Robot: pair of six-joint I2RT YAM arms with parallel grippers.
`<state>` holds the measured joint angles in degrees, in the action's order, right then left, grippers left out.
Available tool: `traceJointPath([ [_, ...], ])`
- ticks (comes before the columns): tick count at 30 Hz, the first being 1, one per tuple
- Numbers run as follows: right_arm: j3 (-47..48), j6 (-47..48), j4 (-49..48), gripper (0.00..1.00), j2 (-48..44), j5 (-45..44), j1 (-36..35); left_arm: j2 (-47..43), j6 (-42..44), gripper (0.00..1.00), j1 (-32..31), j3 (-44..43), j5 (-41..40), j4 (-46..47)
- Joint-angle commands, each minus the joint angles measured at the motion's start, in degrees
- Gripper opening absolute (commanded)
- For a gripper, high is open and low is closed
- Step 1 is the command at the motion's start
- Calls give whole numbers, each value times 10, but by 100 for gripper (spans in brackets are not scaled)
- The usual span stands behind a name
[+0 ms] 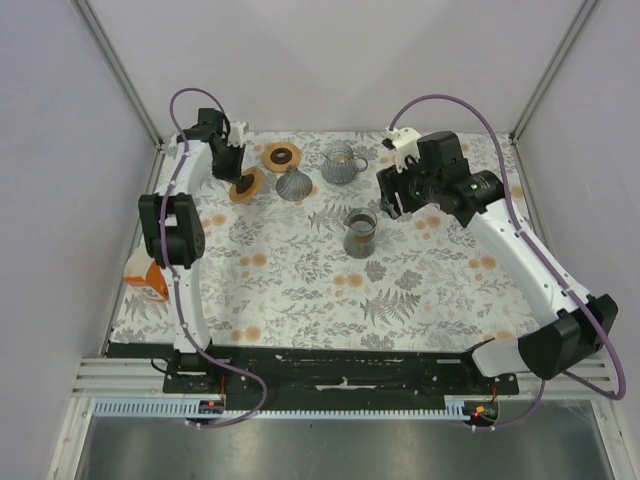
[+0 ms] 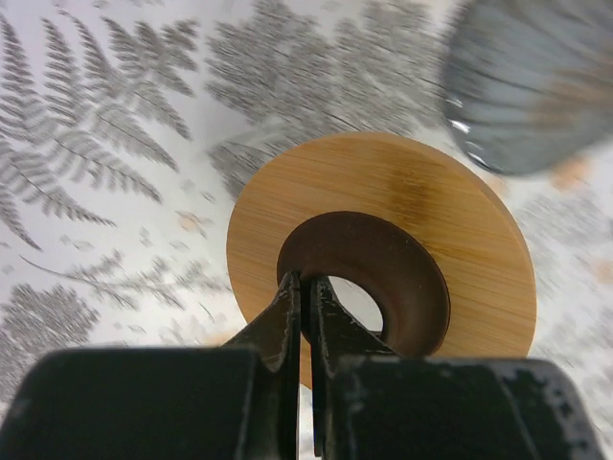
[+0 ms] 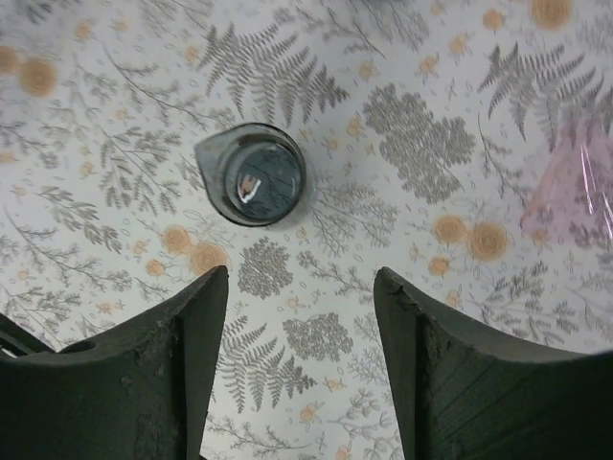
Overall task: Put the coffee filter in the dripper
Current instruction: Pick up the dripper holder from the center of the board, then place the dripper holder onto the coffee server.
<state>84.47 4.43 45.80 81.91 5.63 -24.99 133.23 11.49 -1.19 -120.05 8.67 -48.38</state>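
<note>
Orange wooden ring (image 2: 383,182) stood tilted against the left gripper (image 2: 305,289), clenched at its hole's rim, seemingly to reposition it, actual hold unclear; the right gripper (image 3: 299,287) hung released.

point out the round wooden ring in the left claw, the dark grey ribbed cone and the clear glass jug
round wooden ring (image 2: 460,220): left wrist view, flat top face
dark grey ribbed cone (image 1: 293,184): top view, ribbed side
clear glass jug (image 1: 341,166): top view, body

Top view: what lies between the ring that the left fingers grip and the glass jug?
The dark ribbed cone stands between the ring and the jug, apart from both. The top view shows this.
</note>
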Motion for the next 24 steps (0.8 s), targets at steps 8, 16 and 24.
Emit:
traceJointPath([
  [8,-43,93,-284,75,-112,171,-67,-333,-72,2,-14,143,417,-60],
  [16,-107,102,-563,87,-86,216,-119,-416,-126,2,-55,150,571,-71],
  [24,-94,92,-682,88,-13,213,-141,-472,-161,2,-95,189,593,-27],
])
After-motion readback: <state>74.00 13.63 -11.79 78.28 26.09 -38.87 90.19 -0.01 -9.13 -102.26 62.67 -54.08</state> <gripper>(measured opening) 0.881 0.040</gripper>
